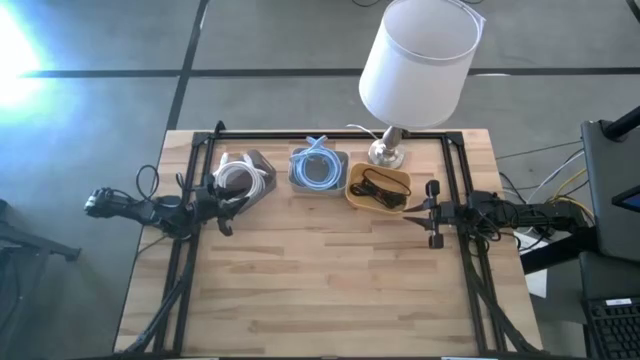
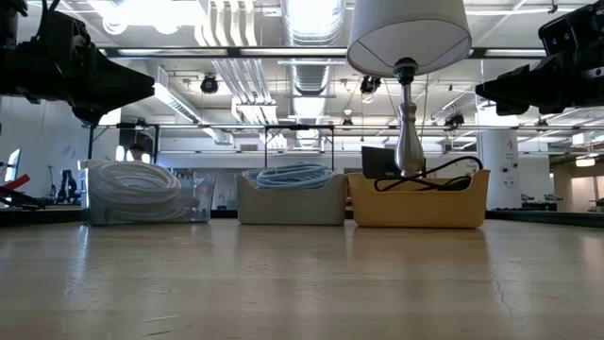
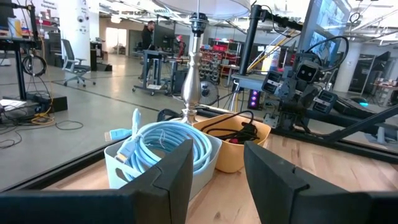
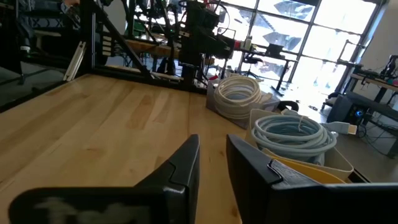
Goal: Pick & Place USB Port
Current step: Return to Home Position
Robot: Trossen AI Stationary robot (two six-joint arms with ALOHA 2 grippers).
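Both claws empty.
Left claw [image 3: 217, 158] partly open, right claw [image 4: 212, 148] narrowly parted beside yellow bin [image 2: 420, 210] holding black USB cable [image 1: 380, 190].

From above, grey floor [image 1: 100, 110] crossed by dark seams [image 1: 250, 72] fills the top of the frame, with bright glare [image 1: 20, 50] at its upper left. The low view's upper middle shows pale ceiling ducts [image 2: 226, 71] and strip lights [image 2: 311, 14]. Elsewhere the room has tall windows [image 4: 323, 31] and an office chair [image 3: 73, 59].

Robotics lab: ceiling ducts [image 2: 226, 66], workbenches [image 3: 158, 59].
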